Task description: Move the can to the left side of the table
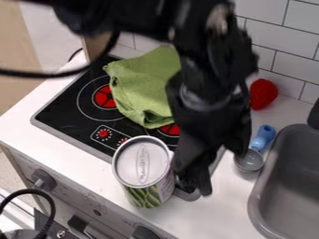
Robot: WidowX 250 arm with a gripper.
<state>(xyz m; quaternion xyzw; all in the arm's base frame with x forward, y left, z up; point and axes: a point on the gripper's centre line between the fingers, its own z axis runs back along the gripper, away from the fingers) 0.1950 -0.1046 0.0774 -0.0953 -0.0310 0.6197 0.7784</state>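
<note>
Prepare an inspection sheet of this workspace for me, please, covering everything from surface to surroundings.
Surface: white counter with a black stovetop set in
Job's things: can upright near the counter's front edge
Clutter: green cloth on the stovetop; red object near the tiled wall; blue-handled scoop beside the sink
Hand: the hand is close beside the can; contact cannot be judged
Cables: dark cable at upper left, black cable at lower left
Surroundings: gray sink at right, knobs along the front

We see one closed food can standing upright on the white counter, at the cooktop's five o'clock, with a pale metal lid and a green-and-yellow patterned label.
</note>
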